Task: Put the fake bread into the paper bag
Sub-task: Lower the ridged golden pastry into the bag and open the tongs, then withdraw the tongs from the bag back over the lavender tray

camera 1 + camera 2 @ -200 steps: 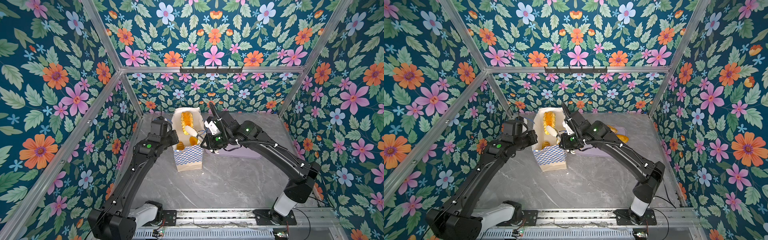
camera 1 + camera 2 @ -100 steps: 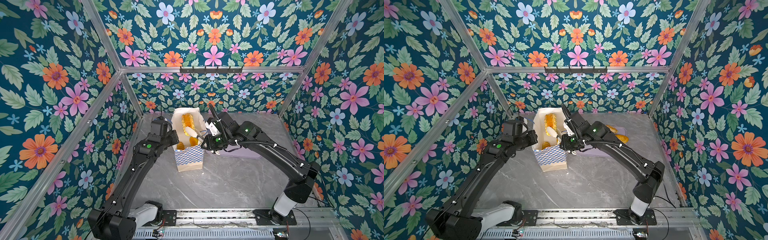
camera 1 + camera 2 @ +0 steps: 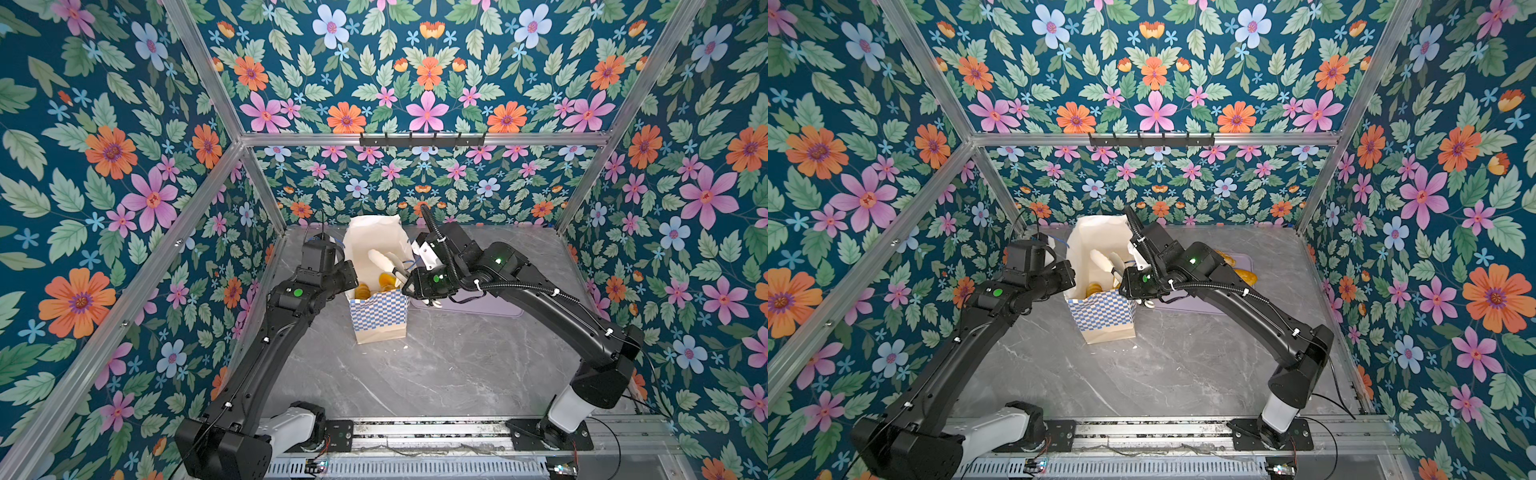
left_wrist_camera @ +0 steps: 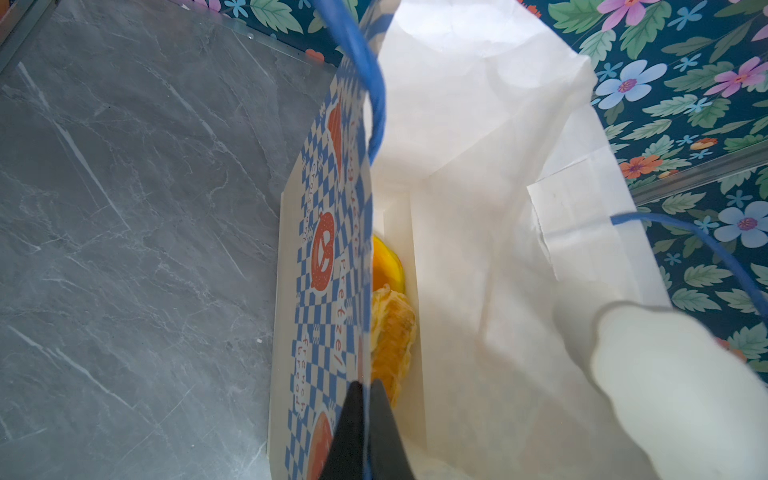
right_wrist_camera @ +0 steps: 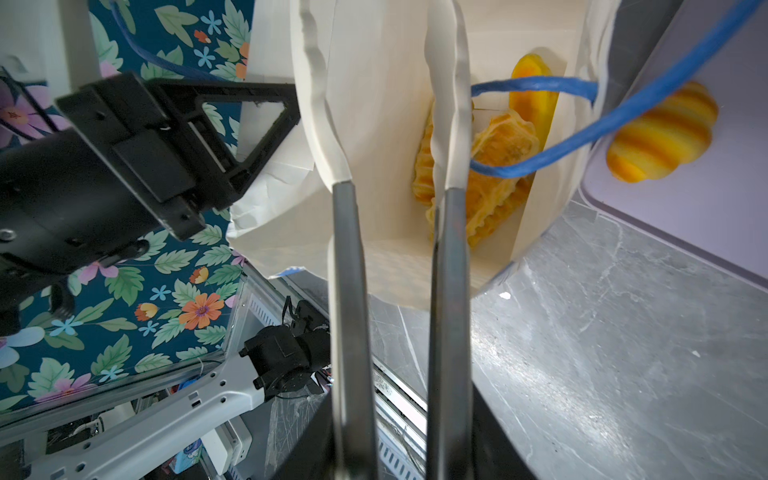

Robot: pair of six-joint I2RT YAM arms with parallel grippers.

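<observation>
Inside the open mouth of the paper bag (image 3: 379, 318), the right gripper (image 5: 382, 62) hangs released, its long white-tipped fingers (image 5: 322, 104) parted with nothing between them. One loop of the bag's blue cord handle (image 5: 540, 85) runs just beside one of the fingers. At the bag's opposite side the left gripper (image 4: 365, 388) is clenched on the blue-and-white checkered wall, pinching the paper rim between its black fingers. Below the right gripper, several pieces of the fake bread (image 5: 498, 158) lie piled at the bottom of the bag, golden and ridged, with one longer loaf (image 5: 534, 95) leaning against the inner wall. The bag stands upright on the grey marble worktop (image 3: 436, 365). Just beside it, on the right arm's side, lies the lilac tray (image 3: 490, 308), and a striped croissant (image 5: 660, 137) rests on it. In a top view two more golden pieces (image 3: 1246, 274) show on the tray, behind the right arm.
</observation>
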